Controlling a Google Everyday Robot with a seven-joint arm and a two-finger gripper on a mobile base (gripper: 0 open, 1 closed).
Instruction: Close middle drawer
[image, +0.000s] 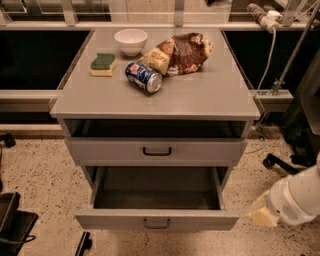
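The middle drawer (157, 219) is pulled far out at the bottom of the grey cabinet. Its low flat front has a small dark loop handle (156, 223), and its deep grey tray (156, 187) holds nothing. Above it sits a taller drawer front (157, 150) with a bolder black handle, with a dark gap over it. My gripper (260, 216) is at the lower right on the white arm (299, 199). It sits just right of the open drawer's front right corner, apart from it.
On the cabinet top (200, 95) lie a white bowl (131, 41), a green-yellow sponge (103, 64), a blue can on its side (144, 76) and snack bags (180, 52). Speckled floor surrounds the cabinet. A black chair base (15, 225) is at the lower left, and a dark wheeled base (280, 162) at the right.
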